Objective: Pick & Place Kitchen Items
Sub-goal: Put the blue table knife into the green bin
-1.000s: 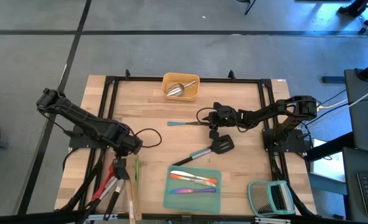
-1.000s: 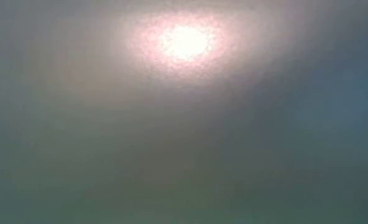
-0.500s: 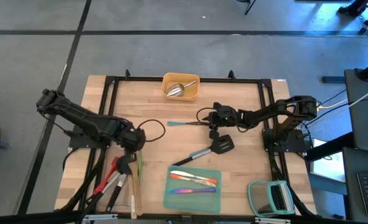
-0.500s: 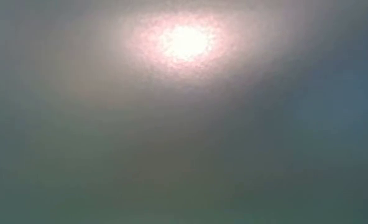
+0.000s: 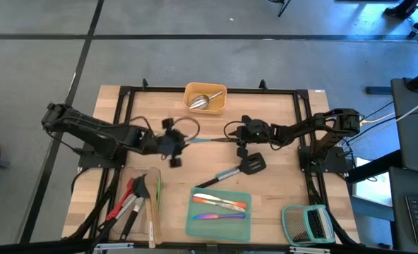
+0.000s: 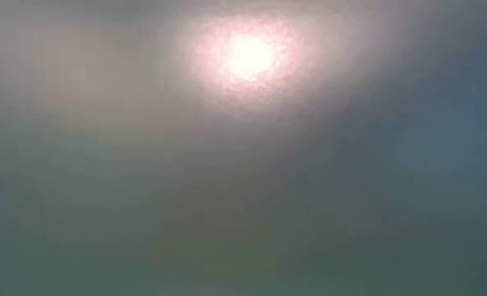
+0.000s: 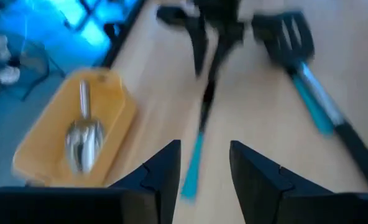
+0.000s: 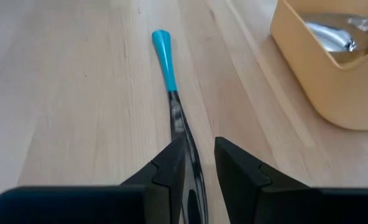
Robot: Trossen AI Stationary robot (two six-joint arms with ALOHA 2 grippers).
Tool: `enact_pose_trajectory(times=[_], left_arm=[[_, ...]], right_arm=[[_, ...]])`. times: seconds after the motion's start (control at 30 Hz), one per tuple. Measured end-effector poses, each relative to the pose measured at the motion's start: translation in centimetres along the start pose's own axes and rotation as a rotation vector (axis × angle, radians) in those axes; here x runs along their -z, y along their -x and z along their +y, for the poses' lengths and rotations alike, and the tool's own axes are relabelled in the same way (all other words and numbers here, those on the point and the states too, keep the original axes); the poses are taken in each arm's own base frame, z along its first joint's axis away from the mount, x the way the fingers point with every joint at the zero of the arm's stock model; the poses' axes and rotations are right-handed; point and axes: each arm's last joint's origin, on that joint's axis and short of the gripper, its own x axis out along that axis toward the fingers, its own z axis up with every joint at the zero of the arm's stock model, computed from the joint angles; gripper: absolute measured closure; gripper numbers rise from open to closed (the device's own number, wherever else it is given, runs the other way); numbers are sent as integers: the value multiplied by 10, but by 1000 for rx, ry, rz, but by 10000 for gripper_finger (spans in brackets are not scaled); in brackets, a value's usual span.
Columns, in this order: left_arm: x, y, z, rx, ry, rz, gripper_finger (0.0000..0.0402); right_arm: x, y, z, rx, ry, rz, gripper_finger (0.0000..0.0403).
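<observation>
A utensil with a blue handle [image 5: 202, 140] and a dark shaft is held over the wooden table, left of centre to right. My right gripper [image 5: 240, 135] is shut on its shaft. My left gripper [image 5: 181, 142] hovers open just off the handle's blue end [image 7: 190, 171], which shows ahead of the gap between its fingers. A black slotted turner [image 5: 243, 168] lies on the table near the right gripper. A steel scoop [image 5: 204, 101] rests in the yellow tray [image 5: 189, 90]. My right gripper pinches the utensil's dark shaft [image 8: 181, 134] between its two fingers, past the blue handle. The fingers come slanting down from the table's right and lie roughly along the utensil. The blue handle end [image 8: 163, 53] rests on the table.
A teal tray [image 5: 195, 227] with coloured cutlery sits at the near middle. A clear tray [image 5: 155, 175] with red, black and green tools is at the near left. A green-framed slatted rack [image 5: 308, 223] stands at the near right. Bare wood lies between the trays.
My left gripper has left the clear tray at the near left, risen, and swung toward the table's far right until it faces the blue handle's end. It has tipped up from pointing steeply down to a shallow slant. My right gripper and the utensil have stayed put.
</observation>
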Motion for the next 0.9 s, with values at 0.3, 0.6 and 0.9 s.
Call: enact_pose_trajectory(times=[0.3, 0.6, 0.9], left_arm=[[43, -63, 39, 100, 55, -376, 268], [102, -122, 72, 179, 235, -521, 268], [104, -186, 43, 271, 117, -417, 265]], right_arm=[[0, 0, 0, 1, -30, -5, 313], [-1, 0, -1, 5, 9, -16, 313], [-8, 0, -7, -40, -13, -96, 313]])
